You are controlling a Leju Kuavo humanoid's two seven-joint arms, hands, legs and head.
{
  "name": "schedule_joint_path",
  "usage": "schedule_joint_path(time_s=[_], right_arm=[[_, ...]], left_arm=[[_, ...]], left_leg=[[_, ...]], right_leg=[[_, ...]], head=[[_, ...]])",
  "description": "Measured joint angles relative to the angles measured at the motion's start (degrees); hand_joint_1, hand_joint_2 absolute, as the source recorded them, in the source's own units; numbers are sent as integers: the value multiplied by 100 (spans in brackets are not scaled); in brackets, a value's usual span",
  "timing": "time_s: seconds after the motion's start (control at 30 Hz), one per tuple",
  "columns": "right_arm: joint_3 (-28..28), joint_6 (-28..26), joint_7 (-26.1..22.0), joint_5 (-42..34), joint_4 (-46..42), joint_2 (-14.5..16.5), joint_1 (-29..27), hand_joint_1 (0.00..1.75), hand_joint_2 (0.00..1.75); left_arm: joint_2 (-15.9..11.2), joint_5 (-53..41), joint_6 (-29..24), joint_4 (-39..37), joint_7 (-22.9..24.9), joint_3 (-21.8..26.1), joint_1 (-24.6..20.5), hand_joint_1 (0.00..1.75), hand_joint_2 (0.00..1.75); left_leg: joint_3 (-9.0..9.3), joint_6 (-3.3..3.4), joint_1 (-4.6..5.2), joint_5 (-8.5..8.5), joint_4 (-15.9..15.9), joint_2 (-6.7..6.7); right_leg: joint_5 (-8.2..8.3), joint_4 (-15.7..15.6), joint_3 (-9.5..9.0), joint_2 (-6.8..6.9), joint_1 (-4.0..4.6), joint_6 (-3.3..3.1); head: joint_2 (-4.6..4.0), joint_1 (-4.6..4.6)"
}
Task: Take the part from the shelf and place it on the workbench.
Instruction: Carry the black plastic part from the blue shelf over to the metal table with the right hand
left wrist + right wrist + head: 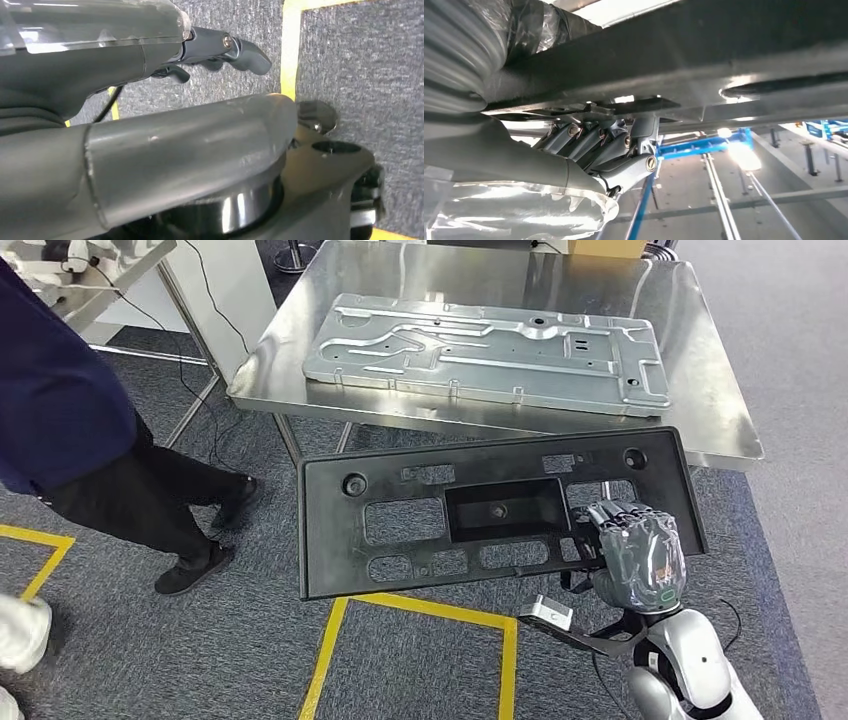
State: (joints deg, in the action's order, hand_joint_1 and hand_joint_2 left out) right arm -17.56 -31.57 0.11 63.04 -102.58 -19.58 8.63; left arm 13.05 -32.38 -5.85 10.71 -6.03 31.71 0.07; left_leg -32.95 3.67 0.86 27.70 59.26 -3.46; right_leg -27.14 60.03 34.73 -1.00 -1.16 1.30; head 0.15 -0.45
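Gripping black plastic panel (480, 515) at near right corner, right hand (634, 552) has fingers (596, 140) over its top face, thumb under its edge. Panel hangs flat above carpet (250, 640), just short of steel workbench (715, 390), beyond fingertips. Metal plate (490, 350) lies on workbench. Left hand (150, 150) hangs over carpet, fingers (235, 50) loosely apart, holding nothing. Person's legs (150, 500) stand far left.
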Motion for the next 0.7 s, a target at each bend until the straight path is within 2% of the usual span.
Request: schedule_joint_path(time_s=[0.23,0.37,0.43,0.5,0.57,0.6,0.63,0.67,0.7], right_arm=[[1,90,178,171,1,2,42,175,175],[10,88,267,263,0,1,38,175,175],[41,86,292,302,-9,-5,35,175,175],[89,85,315,326,-17,-24,38,175,175],[150,83,353,330,-17,-51,25,175,175],[187,82,371,330,-16,-67,7,175,175],[225,83,382,328,-16,-84,-13,175,175],[262,86,387,326,-15,-103,-28,175,175],[300,89,387,322,-15,-122,-37,175,175]], left_arm=[[-13,4,78,0,19,0,-4,0,0],[-29,-2,93,0,17,0,-4,0,0],[-31,-4,96,0,14,0,-6,0,0],[-30,-4,95,0,8,0,-5,0,0],[-29,-1,94,0,3,1,-1,0,0],[-29,4,93,0,1,2,0,0,0],[-29,10,92,0,-1,4,1,0,0],[-29,19,91,0,-2,5,4,0,0],[-29,26,90,0,-3,6,7,0,0]], left_leg=[[17,-8,5,14,-17,0],[13,13,18,25,-13,2],[98,42,-19,-40,-158,8],[204,76,-56,-114,-319,26],[229,87,-50,-113,-339,39],[230,85,-48,-96,-325,39],[234,80,-47,-72,-305,37],[244,71,-48,-41,-278,32],[262,57,-50,-1,-243,26]], right_leg=[[-18,-6,-12,2,-7,-33],[-2,-48,-34,2,-20,-1],[-7,-65,-67,12,-4,38],[-180,208,41,34,12,58],[-500,880,393,46,4,76],[-595,1187,569,48,-1,91],[-594,1349,680,50,-8,107],[-471,1283,672,54,-15,120],[-255,993,546,57,-25,129]], head=[[0,-1],[0,-1],[0,2],[0,5],[0,5],[0,5],[0,5],[0,5],[0,5]])
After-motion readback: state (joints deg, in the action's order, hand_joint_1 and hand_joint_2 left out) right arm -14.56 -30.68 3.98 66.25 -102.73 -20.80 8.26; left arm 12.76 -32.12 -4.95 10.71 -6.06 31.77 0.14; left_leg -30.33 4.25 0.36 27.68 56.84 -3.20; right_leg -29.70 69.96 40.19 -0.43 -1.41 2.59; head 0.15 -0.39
